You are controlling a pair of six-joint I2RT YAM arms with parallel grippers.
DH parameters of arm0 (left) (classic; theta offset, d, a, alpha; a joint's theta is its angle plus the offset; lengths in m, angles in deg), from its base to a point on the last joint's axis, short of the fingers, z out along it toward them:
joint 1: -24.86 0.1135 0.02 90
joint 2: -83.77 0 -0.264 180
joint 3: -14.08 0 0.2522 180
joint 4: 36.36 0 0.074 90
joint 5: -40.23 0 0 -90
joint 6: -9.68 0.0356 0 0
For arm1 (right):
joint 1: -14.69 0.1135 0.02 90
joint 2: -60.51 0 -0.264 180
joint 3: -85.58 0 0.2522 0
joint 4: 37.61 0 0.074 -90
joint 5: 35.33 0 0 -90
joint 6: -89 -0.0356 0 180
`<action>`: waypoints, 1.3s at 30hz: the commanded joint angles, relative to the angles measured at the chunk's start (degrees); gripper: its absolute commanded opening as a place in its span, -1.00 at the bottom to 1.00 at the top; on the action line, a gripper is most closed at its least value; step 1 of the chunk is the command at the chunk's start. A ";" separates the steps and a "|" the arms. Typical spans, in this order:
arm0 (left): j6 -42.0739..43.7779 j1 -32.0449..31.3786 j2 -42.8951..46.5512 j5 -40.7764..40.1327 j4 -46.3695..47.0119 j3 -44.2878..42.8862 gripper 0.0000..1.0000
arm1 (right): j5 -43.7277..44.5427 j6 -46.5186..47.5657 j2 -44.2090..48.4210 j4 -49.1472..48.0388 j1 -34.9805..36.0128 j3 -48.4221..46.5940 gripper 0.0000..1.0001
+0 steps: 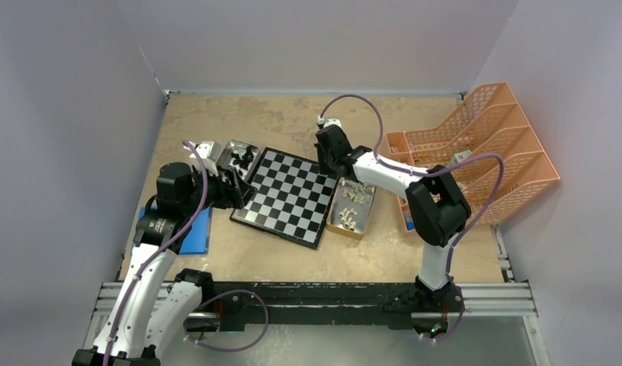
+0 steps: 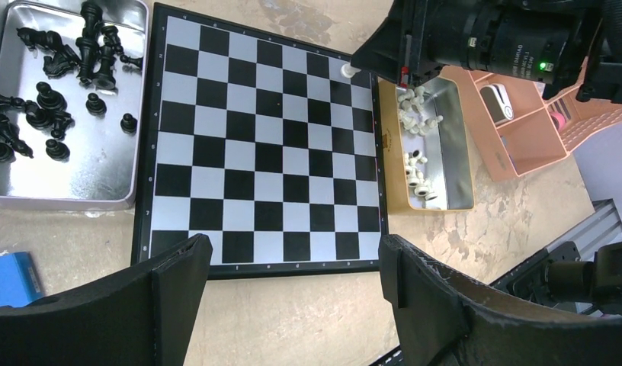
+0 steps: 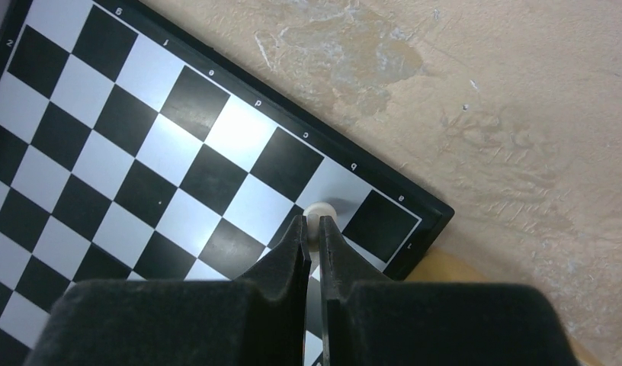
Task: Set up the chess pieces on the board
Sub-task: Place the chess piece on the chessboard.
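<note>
The board (image 1: pixel 285 202) lies in the middle of the table with no pieces standing on its squares. My right gripper (image 3: pixel 313 226) is shut on a cream-white chess piece (image 3: pixel 320 211) over a white square near the board's corner (image 3: pixel 415 221). From the left wrist view that piece (image 2: pixel 346 70) hangs at the board's far right corner. My left gripper (image 2: pixel 293 267) is open and empty, hovering above the board's edge nearest the left arm (image 2: pixel 293 268). Black chess pieces (image 2: pixel 56 91) lie in a silver tray (image 2: pixel 102 175). More cream-white pieces (image 2: pixel 415 145) lie in a yellow-rimmed tray (image 2: pixel 453 152).
Orange plastic filing racks (image 1: pixel 483 145) stand at the right, close behind the right arm. A blue flat object (image 1: pixel 195 232) lies under the left arm. The metal rail (image 1: pixel 331 293) with the arm bases runs along the near edge.
</note>
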 commanded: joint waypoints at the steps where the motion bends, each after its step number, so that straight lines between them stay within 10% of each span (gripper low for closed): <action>1: 0.08 -0.27 1.00 -0.42 1.35 -0.03 0.62 | 0.54 1.00 -0.82 0.96 0.19 -3.87 -0.86; 39: 0.08 -0.28 1.11 -0.22 1.47 0.01 0.61 | 4.08 0.23 -6.08 4.98 0.05 -6.52 -0.81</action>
